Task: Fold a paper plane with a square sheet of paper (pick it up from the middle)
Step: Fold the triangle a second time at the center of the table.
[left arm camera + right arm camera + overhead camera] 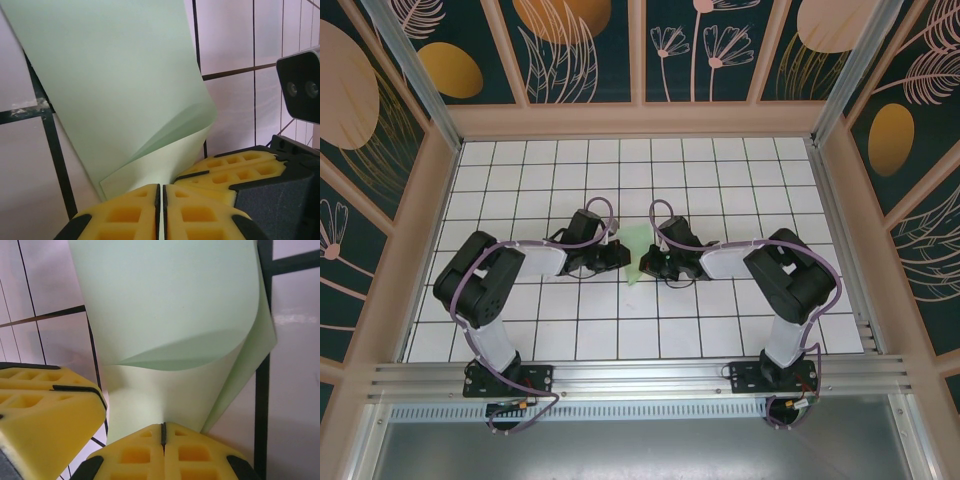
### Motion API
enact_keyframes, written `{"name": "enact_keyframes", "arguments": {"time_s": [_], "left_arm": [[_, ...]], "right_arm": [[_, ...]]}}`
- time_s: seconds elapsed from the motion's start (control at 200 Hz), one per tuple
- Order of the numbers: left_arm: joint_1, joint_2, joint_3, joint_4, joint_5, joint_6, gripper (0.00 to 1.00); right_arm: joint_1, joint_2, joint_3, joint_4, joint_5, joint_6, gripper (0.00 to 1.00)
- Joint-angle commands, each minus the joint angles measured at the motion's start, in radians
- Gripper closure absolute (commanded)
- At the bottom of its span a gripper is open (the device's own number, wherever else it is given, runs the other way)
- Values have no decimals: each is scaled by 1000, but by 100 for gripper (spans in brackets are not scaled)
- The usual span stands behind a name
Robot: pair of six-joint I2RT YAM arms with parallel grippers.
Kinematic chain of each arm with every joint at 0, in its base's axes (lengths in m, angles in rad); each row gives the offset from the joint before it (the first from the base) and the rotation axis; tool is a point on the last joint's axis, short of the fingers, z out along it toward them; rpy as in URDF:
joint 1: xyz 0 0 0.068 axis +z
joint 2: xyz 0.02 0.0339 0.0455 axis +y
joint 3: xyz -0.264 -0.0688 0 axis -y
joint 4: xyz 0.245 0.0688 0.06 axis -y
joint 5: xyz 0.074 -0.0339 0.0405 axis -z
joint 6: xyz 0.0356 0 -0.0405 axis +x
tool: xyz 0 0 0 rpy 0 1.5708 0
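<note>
Mint-green square sheet of paper (638,250) — curled, clamped in left gripper (161,189), right gripper (163,426)

The table (720,330) is covered with white square tiles separated by dark grid lines (54,145). A pale wooden frame (640,118) borders it. Dark teal wall panels (585,60) carry orange and pink plant motifs. Aluminium rails (640,380) run along the near edge, next to a grey metal plate (640,450).
</note>
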Motion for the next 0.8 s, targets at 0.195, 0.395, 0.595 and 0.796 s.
{"name": "enact_keyframes", "arguments": {"time_s": [0.195, 0.395, 0.595, 0.796], "left_arm": [[-12, 55, 41, -118, -76, 58, 90], [-13, 59, 48, -141, -89, 77, 90], [-13, 69, 50, -142, -90, 79, 90], [-14, 74, 48, -148, -100, 81, 90]], "right_arm": [[-16, -52, 46, -6, -2, -3, 95], [-31, -36, 79, -39, 36, -21, 95], [-41, 18, 96, -61, 51, -28, 95], [-49, 40, 102, -127, 119, -16, 95]]}}
